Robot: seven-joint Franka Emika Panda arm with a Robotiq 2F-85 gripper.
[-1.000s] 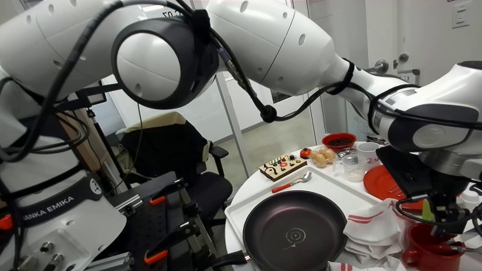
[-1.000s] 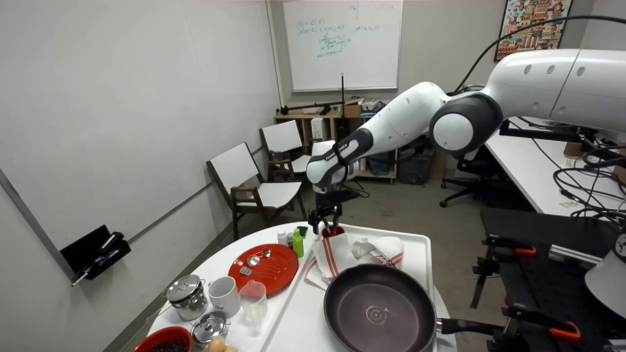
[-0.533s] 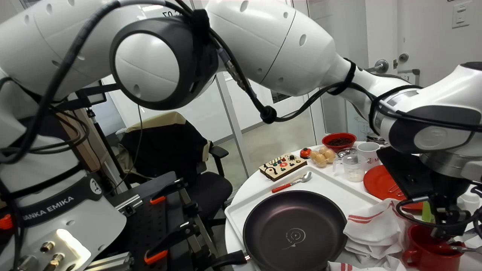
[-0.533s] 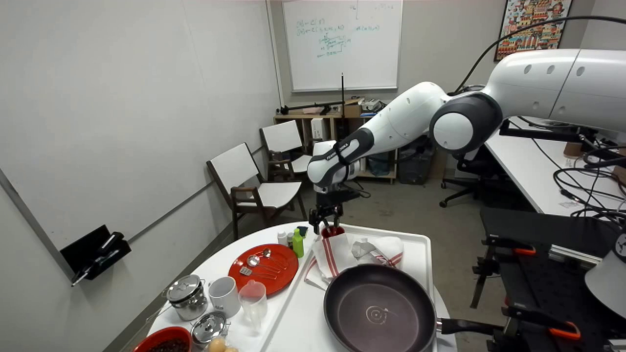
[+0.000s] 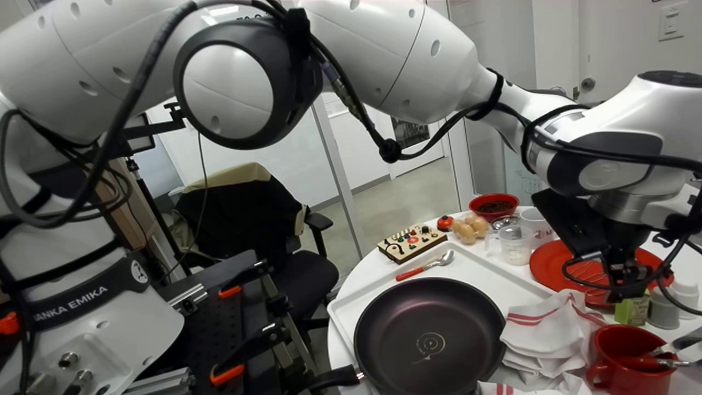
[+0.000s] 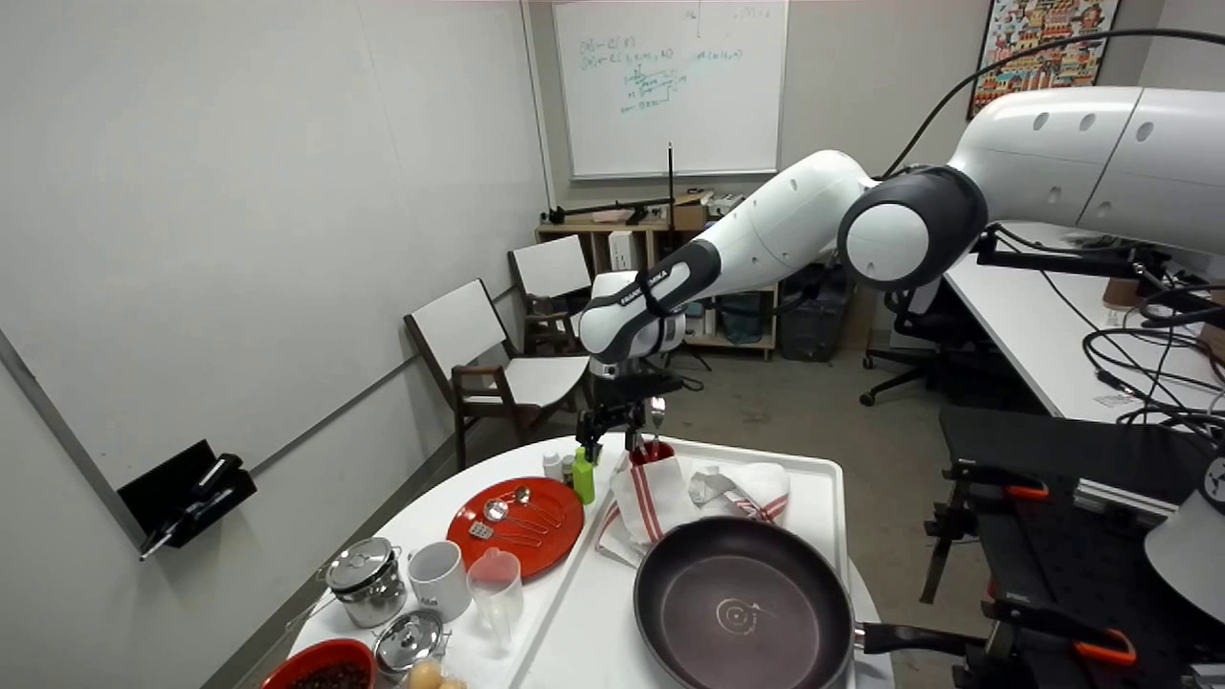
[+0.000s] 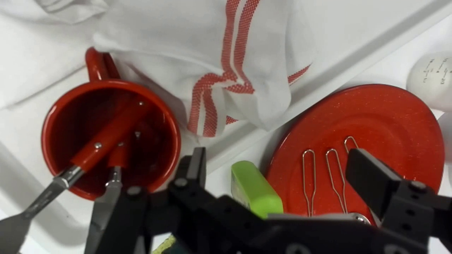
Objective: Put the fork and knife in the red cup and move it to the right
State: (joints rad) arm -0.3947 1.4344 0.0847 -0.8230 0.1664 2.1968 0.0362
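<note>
Wrist view: the red cup (image 7: 176,130) stands upright in a corner of the white tray (image 7: 370,58), with the tray's raised edges near it on two sides. Two red-handled pieces of cutlery (image 7: 109,137) lean in it, handles down, metal ends jutting past its lip. Spread wide apart, the fingers (image 7: 374,180) hang over the green bottle (image 7: 255,187) and the edge of the red plate (image 7: 385,113), both just outside the tray. Striped towels (image 7: 212,53) crowd the cup's handle side, leaving little room there.

In both exterior views the black pan (image 5: 430,334) takes up much of the tray, its handle sticking out beyond the edge of the bench (image 5: 373,267); a strip of tray lies open between the pan and the edge on the plate's side. In an exterior view a red-handled spoon (image 5: 411,273) lies in the tray near its far edge, with a wooden button panel (image 5: 413,243) just outside. A clear measuring jug (image 5: 515,244) and white mug (image 5: 536,219) stand near the plate, and small jars (image 6: 552,466) just beside the bottle.
</note>
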